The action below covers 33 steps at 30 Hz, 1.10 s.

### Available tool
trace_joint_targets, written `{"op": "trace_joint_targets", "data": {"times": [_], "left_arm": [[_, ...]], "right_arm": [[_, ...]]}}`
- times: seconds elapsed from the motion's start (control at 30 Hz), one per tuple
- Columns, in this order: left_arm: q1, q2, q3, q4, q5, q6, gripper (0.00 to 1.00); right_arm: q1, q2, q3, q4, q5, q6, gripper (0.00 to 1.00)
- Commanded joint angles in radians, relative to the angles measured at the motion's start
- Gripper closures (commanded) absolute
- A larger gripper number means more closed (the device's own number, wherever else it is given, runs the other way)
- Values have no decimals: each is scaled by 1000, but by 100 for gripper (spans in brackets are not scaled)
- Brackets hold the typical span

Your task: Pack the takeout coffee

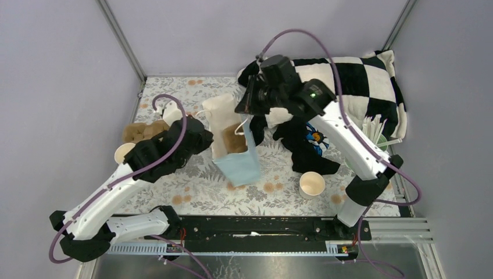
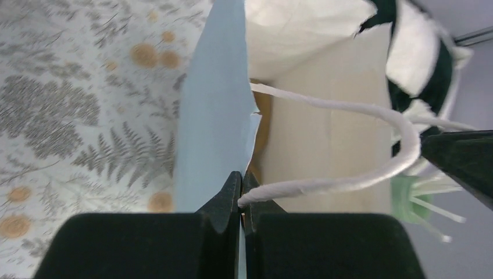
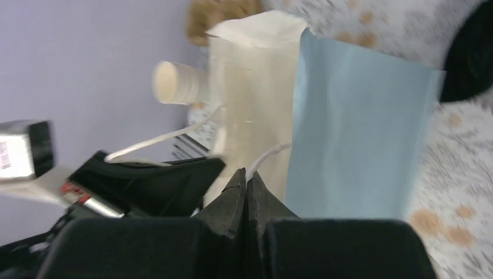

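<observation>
A light-blue paper bag [image 1: 241,165] hangs open above the middle of the table, its cream lining showing. My left gripper [image 1: 203,136] is shut on the bag's left rim. In the left wrist view the jaws [image 2: 241,180] pinch the blue wall [image 2: 209,116] at the root of a white cord handle [image 2: 325,183]. My right gripper [image 1: 244,113] is shut on the opposite handle, and the cord [image 3: 264,157] runs out from between its fingertips [image 3: 246,177]. The takeout coffee cup [image 1: 312,185], cream and lidless, stands alone at the front right, away from both grippers.
Another cream cup [image 1: 123,152] sits at the left, half hidden by my left arm, beside a brown lump [image 1: 139,132]. A checkered pillow [image 1: 349,75] and a black cloth [image 1: 308,148] lie at the back right. A mint-green cup of straws [image 1: 375,131] stands by the right arm.
</observation>
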Motion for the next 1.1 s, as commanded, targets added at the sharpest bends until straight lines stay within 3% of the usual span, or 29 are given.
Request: {"op": "trace_joint_targets", "data": {"times": [0.0,0.1,0.3,0.57,0.77,1.07], "left_arm": [[5,13,115,74,-6,97,100],[49,53,125,85,-10,132,100],[321,147,167,165,196,288,100],[531,240,183,287,316,443,100],[621,300,242,331,339,472,100],[725,411,176,496,451,462,100]], "right_arm": [[-5,-29,126,43,-47,-50,100],[-7,-28,63,101,-44,-78,99],[-29,53,114,149,-21,-147,98],[-44,165,152,335,-2,-165,100],[-51,286,257,359,-11,-127,100],[-70,402,330,441,38,-185,93]]}}
